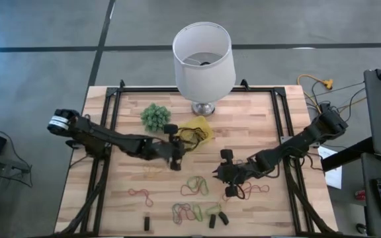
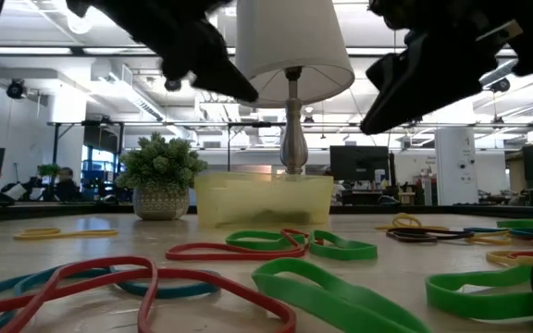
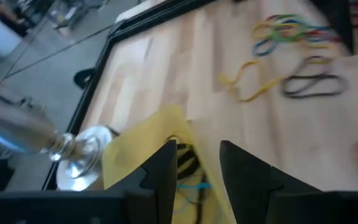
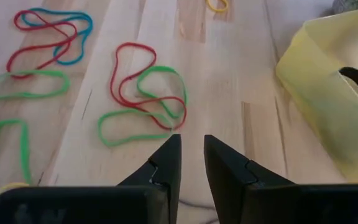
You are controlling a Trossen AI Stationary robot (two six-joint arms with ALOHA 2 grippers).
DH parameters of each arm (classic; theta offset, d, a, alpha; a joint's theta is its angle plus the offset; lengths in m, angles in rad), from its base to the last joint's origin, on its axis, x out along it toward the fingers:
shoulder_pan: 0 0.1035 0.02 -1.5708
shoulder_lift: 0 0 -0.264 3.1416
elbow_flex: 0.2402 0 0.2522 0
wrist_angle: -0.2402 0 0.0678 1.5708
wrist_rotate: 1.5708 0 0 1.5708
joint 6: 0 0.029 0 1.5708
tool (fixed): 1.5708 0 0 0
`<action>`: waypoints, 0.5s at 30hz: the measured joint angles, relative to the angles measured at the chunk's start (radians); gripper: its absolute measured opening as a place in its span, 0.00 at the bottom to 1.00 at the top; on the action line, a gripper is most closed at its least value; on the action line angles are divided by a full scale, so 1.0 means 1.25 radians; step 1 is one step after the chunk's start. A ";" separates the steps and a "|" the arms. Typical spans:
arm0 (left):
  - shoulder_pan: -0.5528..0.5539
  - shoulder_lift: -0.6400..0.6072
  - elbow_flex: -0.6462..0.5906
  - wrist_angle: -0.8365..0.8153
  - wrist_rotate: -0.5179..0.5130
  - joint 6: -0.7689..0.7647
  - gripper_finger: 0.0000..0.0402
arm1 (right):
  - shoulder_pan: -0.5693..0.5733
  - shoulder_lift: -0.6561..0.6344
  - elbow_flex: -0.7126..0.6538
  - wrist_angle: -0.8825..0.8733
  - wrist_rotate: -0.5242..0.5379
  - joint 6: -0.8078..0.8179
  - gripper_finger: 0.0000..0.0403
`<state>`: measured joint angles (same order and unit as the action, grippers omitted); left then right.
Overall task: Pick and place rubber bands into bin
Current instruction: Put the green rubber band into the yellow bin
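The yellow bin [image 1: 200,129] sits on the table in front of the lamp base, with several rubber bands [image 3: 188,162] lying inside it. My left gripper [image 1: 180,142] [image 3: 197,149] hangs open just over the bin's near-left rim and holds nothing. My right gripper [image 1: 215,173] [image 4: 192,142] hovers over bare wood right of centre; its fingers are a narrow gap apart and empty. A red and green tangle of bands [image 4: 145,93] [image 1: 195,187] lies just ahead of it. More loose bands [image 1: 141,194] [image 1: 187,211] [image 1: 253,190] lie flat across the near half of the table.
A white lamp [image 1: 204,56] stands at the far edge behind the bin, and a fuzzy green plant [image 1: 155,117] is to its left. Small dark stubby pieces [image 1: 147,221] [image 1: 218,218] lie near the near edge. A black frame [image 1: 111,112] borders the table.
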<state>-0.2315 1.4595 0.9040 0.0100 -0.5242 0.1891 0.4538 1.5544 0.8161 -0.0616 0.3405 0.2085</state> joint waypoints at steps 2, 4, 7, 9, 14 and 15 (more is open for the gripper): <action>-0.034 -0.019 -0.004 -0.001 0.000 -0.004 0.27 | 0.000 0.017 -0.012 0.047 -0.008 -0.002 0.16; -0.068 -0.035 -0.012 -0.001 0.000 -0.016 0.27 | -0.001 0.049 -0.013 0.097 -0.054 -0.013 0.15; -0.123 -0.045 -0.022 -0.002 -0.024 -0.027 0.27 | 0.000 0.104 -0.009 0.124 -0.108 -0.043 0.15; -0.161 -0.045 -0.024 -0.004 -0.062 -0.040 0.27 | -0.001 0.139 0.005 0.130 -0.108 -0.046 0.15; -0.239 -0.045 -0.032 -0.005 -0.154 -0.062 0.27 | -0.020 0.183 0.023 0.143 -0.087 -0.043 0.20; -0.251 -0.045 -0.034 -0.002 -0.164 -0.064 0.27 | -0.025 0.184 0.028 0.143 -0.084 -0.039 0.22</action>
<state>-0.5451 1.4033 0.8612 0.0078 -0.7287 0.1086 0.4230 1.7845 0.8515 0.1175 0.2356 0.1592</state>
